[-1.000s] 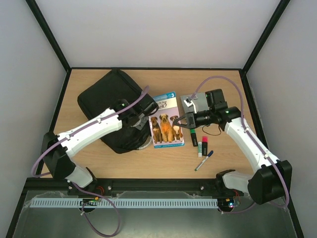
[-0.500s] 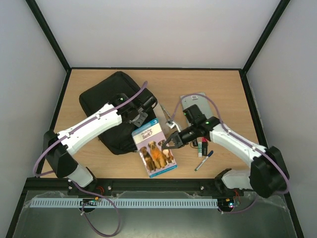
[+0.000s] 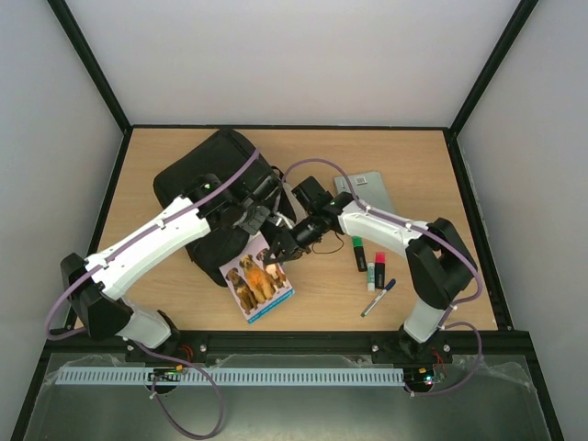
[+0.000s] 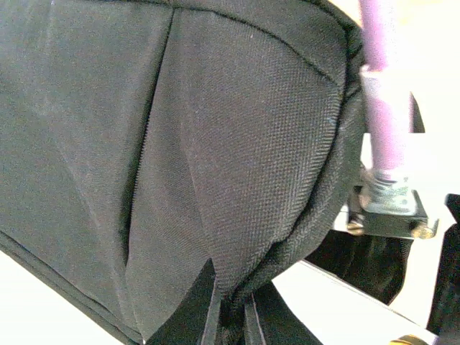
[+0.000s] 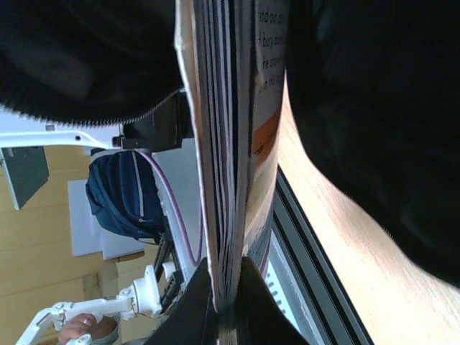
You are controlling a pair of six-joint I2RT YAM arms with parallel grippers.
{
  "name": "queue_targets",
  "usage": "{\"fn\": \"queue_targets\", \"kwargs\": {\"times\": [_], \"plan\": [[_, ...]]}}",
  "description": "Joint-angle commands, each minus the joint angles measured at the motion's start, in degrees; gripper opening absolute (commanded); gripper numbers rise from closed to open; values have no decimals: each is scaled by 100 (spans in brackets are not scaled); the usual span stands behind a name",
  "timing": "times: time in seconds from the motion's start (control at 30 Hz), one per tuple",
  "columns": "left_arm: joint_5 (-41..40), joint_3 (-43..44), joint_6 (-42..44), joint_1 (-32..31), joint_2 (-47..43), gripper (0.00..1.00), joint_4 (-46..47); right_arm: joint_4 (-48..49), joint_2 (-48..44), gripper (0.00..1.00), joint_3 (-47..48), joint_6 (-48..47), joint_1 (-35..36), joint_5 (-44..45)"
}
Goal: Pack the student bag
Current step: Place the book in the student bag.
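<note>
The student bag is a large black fabric bag at the left of the table. My left gripper is shut on a fold of its right edge and holds it raised. In the left wrist view the bag's weave fills most of the frame, pinched between my fingers at the gripper. My right gripper is shut on a children's book with dogs on the cover, tilted beside the bag's right edge. In the right wrist view the book stands edge-on in the gripper, with the bag's black fabric on both sides.
A grey flat notebook lies at the back right. A green marker, a pink highlighter, a white stick and a pen lie right of centre. A thin black cord lies under the right arm.
My right gripper has carried the book left and toward the front, up against the bag's right edge. My left gripper has moved with the bag's edge, still holding it.
</note>
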Motion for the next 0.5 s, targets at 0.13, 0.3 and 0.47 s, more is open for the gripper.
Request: {"fn": "queue_targets", "kwargs": {"times": [0.13, 0.3, 0.47], "plan": [[153, 239, 240, -22, -290, 2, 120, -93, 513, 1, 650, 300, 32, -249], [184, 196, 247, -24, -467, 2, 92, 153, 709, 1, 688, 528, 32, 88], [120, 284, 282, -18, -650, 2, 89, 477, 988, 1, 151, 700, 32, 344]]}}
